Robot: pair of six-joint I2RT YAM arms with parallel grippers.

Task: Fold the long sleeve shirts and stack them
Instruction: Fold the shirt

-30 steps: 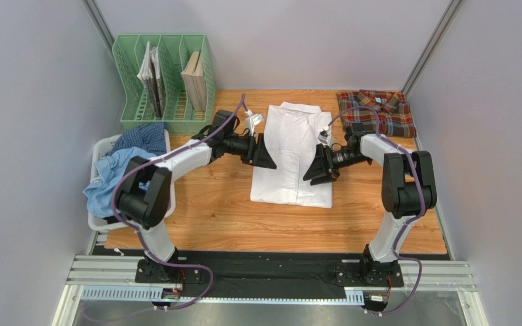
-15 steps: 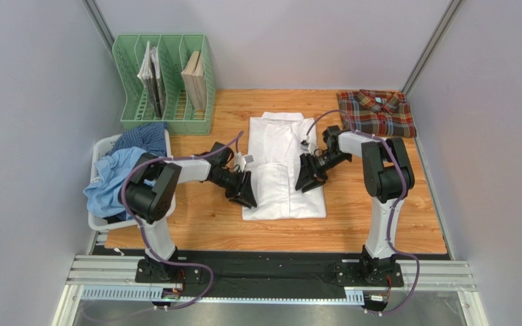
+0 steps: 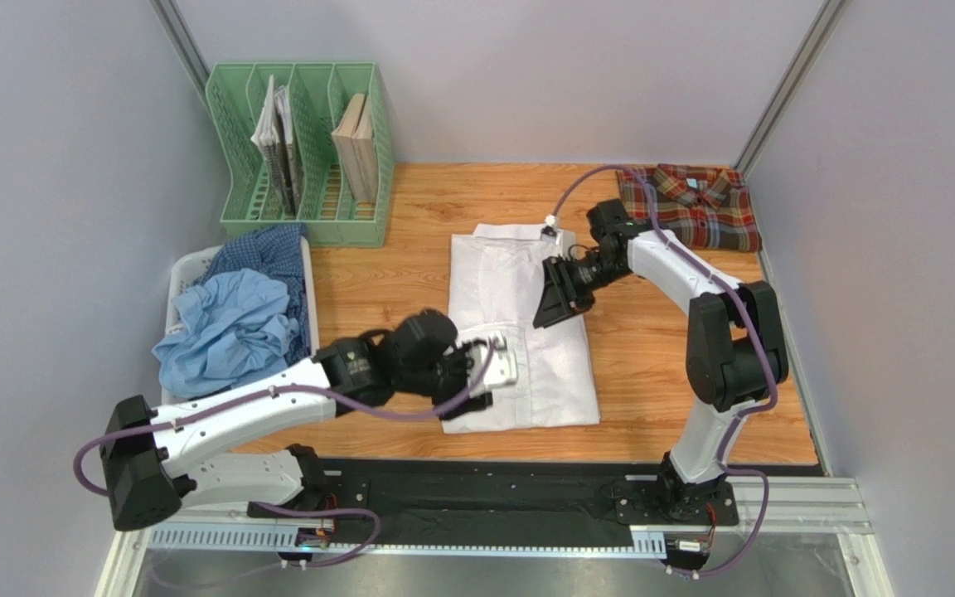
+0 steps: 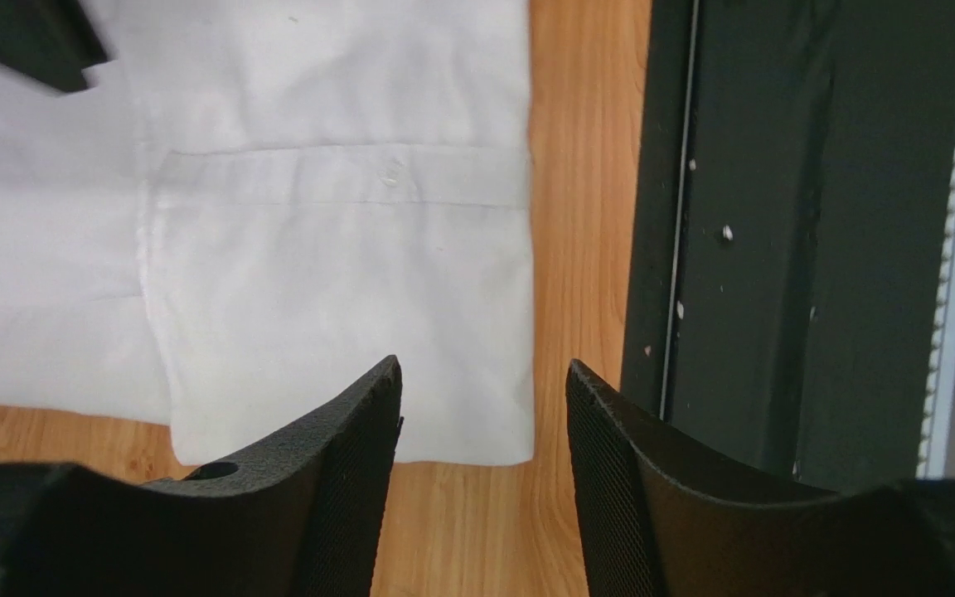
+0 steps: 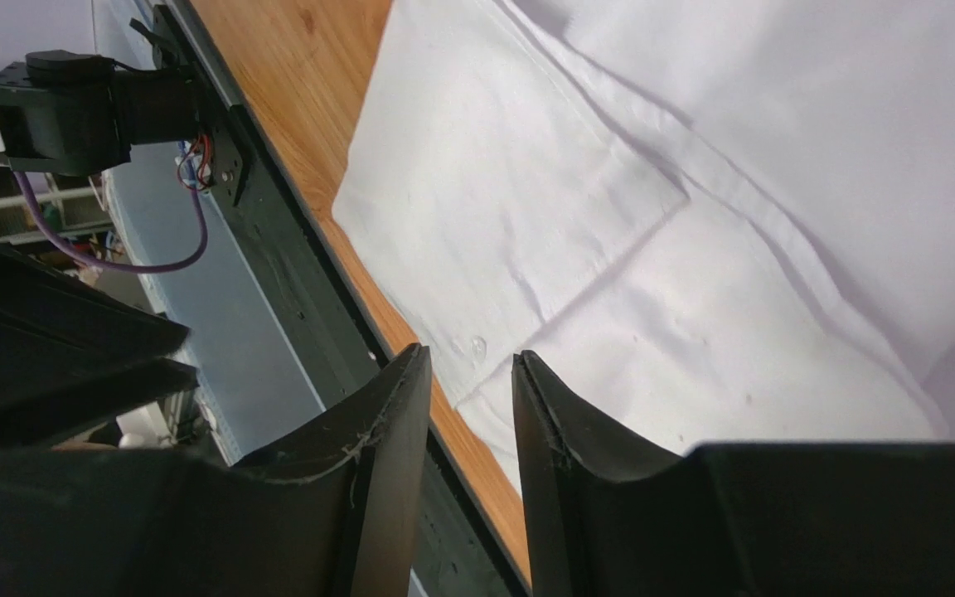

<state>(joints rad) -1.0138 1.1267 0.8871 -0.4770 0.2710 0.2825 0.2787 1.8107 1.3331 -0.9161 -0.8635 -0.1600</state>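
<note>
A plain white shirt (image 3: 551, 373) lies folded flat in the middle of the wooden table; it also shows in the left wrist view (image 4: 321, 249) and the right wrist view (image 5: 719, 187). My left gripper (image 3: 485, 373) is open and empty, well above the shirt's near left part (image 4: 483, 386). My right gripper (image 3: 554, 299) is open and empty over the shirt's far right part (image 5: 470, 373). A folded plaid shirt (image 3: 688, 205) lies at the far right corner. A light blue shirt (image 3: 227, 330) and a dark blue checked shirt (image 3: 265, 249) lie crumpled in the basket.
A white plastic basket (image 3: 190, 268) stands at the table's left edge. A green file rack (image 3: 302, 149) with books stands at the far left. The black base rail (image 4: 794, 249) runs along the near edge. Bare wood (image 3: 669, 373) shows right of the white shirt.
The white shirt has shifted toward the near edge. My left arm has swung across the near left, its gripper now at the shirt's near part. My right gripper has moved slightly farther back.
</note>
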